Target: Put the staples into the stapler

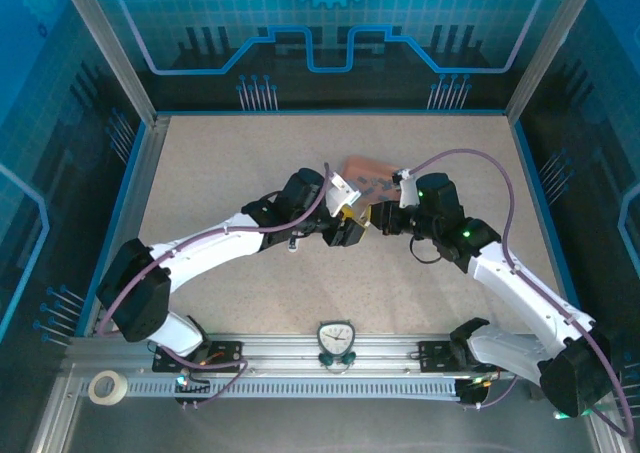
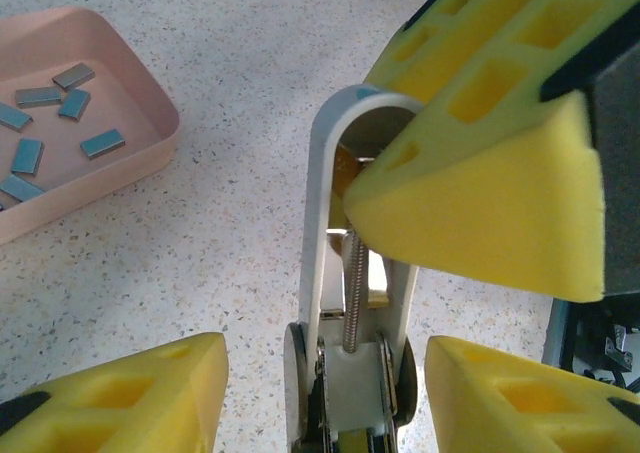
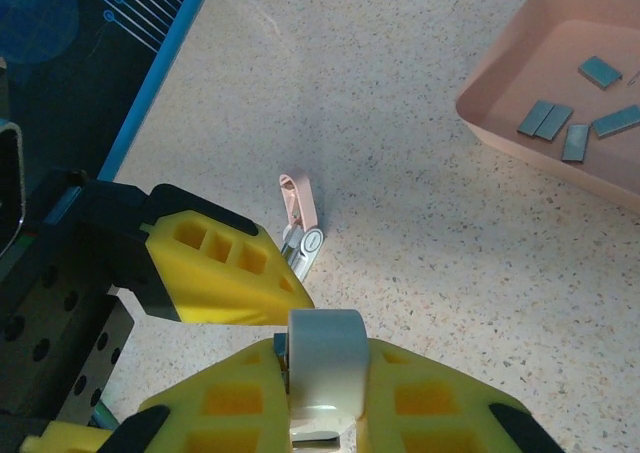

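Mini stapler point(image 2: 318, 213), pale pink plastic body with silver-grey metal inside, is held up above the table between both arms, just in front of the salmon-pink shallow tray point(image 2: 150, 163). It is hinged open, with the looped top arm raised and a coiled metal spring point(image 2: 352, 293) exposed. The right gripper point(image 3: 327, 348) has its yellow fingers closed on the loop end. The left gripper point(image 2: 325, 358) brackets the hinge end, but the contact is cut off at the frame bottom, so I can't tell if it's clamped. The stapler's lower half is hidden there, and the overhead view is too small to show any detail. Dark grey staple strips point(image 2: 102, 143) lie loose in the tray, which is partly cropped. Speckled table point(image 2: 230, 63) underneath.
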